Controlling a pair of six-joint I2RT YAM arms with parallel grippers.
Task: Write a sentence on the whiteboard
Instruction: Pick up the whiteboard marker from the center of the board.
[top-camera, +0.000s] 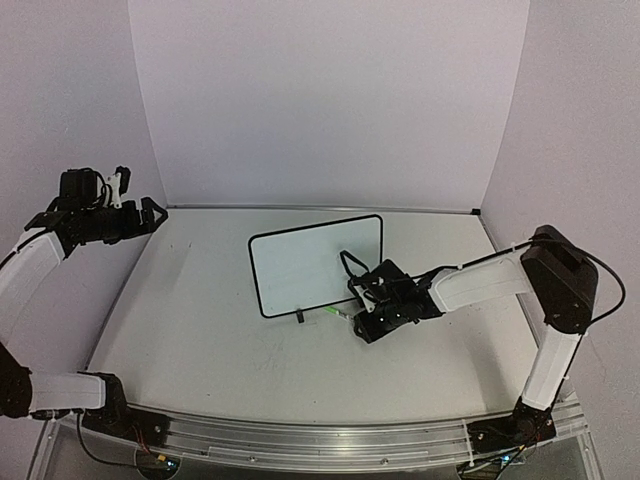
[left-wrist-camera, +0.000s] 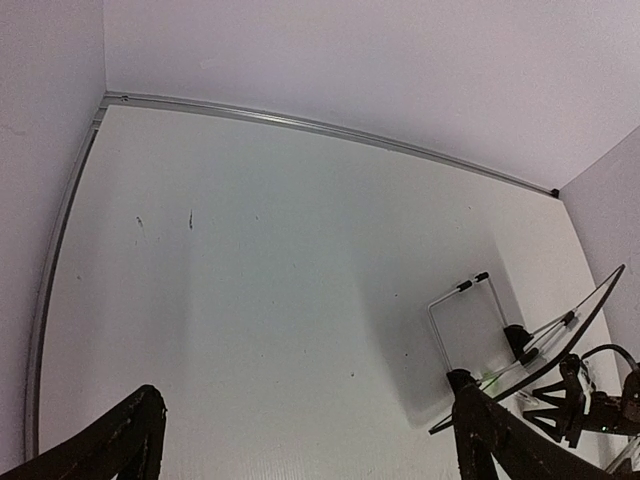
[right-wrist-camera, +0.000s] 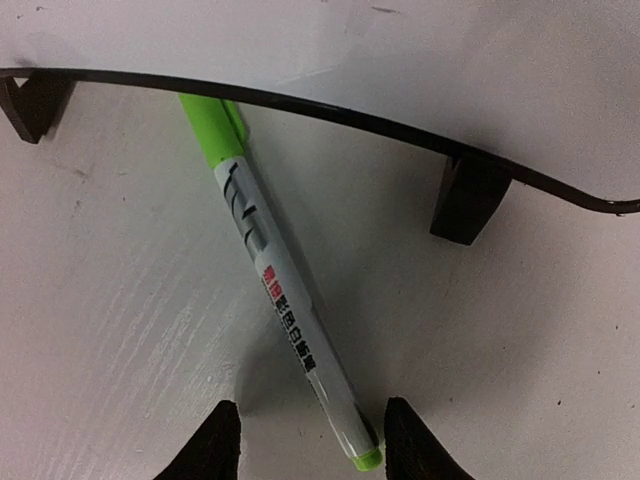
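Observation:
The whiteboard (top-camera: 315, 262) stands propped in the middle of the table, black-framed and blank; no green sentence shows on it. Its lower edge (right-wrist-camera: 330, 108) and a black foot (right-wrist-camera: 468, 196) show in the right wrist view. A white marker with a green cap (right-wrist-camera: 275, 285) lies on the table, cap end under the board's edge. It shows faintly in the top view (top-camera: 334, 312). My right gripper (right-wrist-camera: 312, 440) is open, its fingers either side of the marker's rear end, not closed on it. My left gripper (top-camera: 152, 213) is open and empty, raised at the far left.
The board's back and wire stand (left-wrist-camera: 470, 325) show in the left wrist view. White walls enclose the table on three sides, with a metal strip (left-wrist-camera: 330, 128) at the back edge. The right arm's cable (top-camera: 350, 262) loops just in front of the board.

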